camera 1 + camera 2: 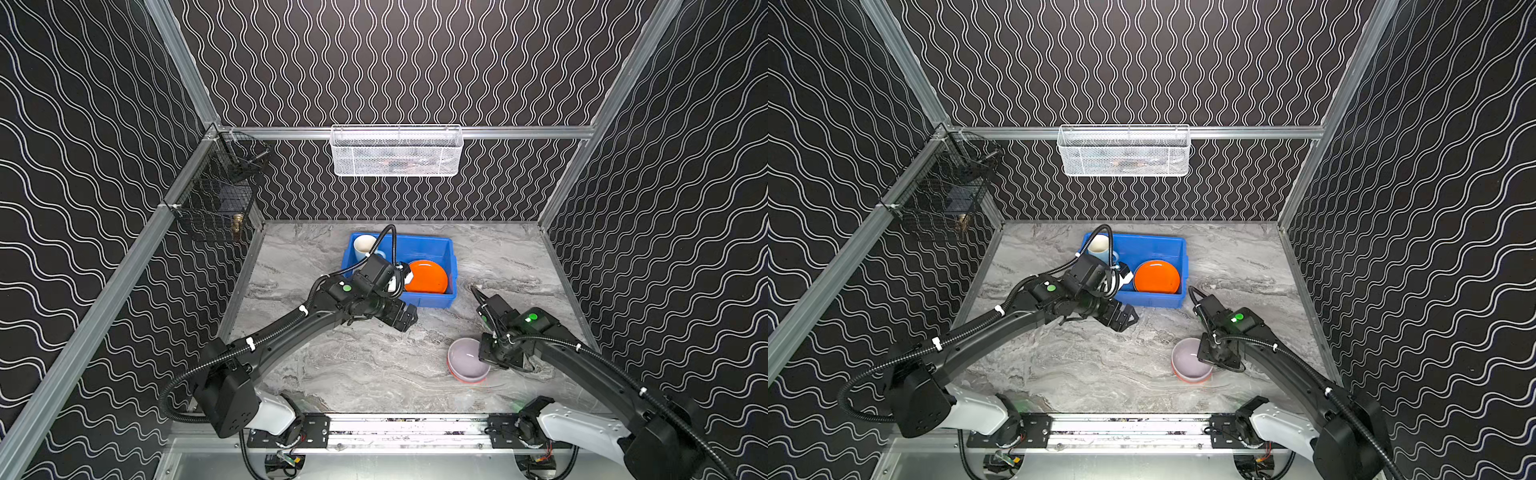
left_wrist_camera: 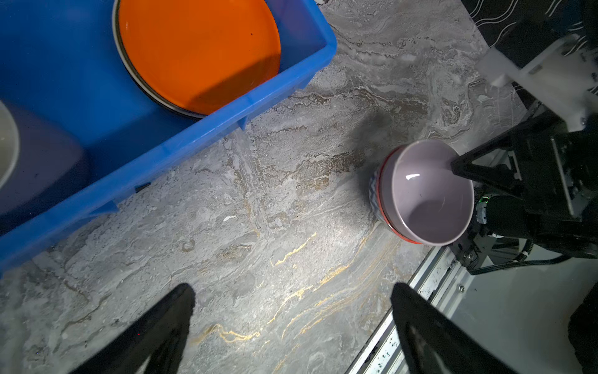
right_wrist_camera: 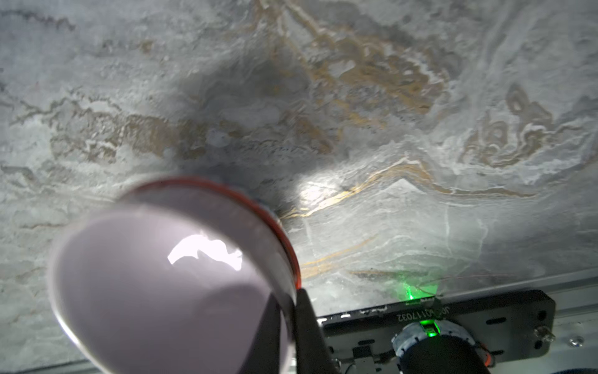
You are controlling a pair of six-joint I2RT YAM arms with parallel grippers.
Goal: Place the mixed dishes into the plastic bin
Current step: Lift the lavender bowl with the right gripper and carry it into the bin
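A lavender bowl [image 1: 467, 357] [image 1: 1187, 357] [image 2: 430, 200] [image 3: 155, 291] sits nested inside the orange-white patterned bowl [image 1: 467, 379] [image 2: 375, 191] [image 3: 281, 233] at the front right of the table, and the pair is tilted. My right gripper [image 1: 486, 361] [image 1: 1208, 359] [image 2: 459, 171] [image 3: 291, 296] is shut on the lavender bowl's rim, one finger inside the lavender bowl and one outside. The blue plastic bin [image 1: 453, 266] [image 1: 1183, 257] [image 2: 226, 119] holds an orange plate [image 1: 427, 276] [image 1: 1156, 277] [image 2: 200, 48] on top of other plates, and a cream-lined light blue mug [image 1: 365, 246] [image 1: 1099, 245]. My left gripper [image 1: 409, 318] [image 1: 1127, 320] [image 2: 293, 291] hangs open and empty in front of the bin.
A white mesh basket [image 1: 397, 151] [image 1: 1124, 151] hangs on the back wall. On the left wall there is a black wire basket [image 1: 216, 199] [image 1: 942, 195]. A metal rail [image 1: 407, 428] [image 2: 404, 323] runs along the table's front edge, close to the bowls.
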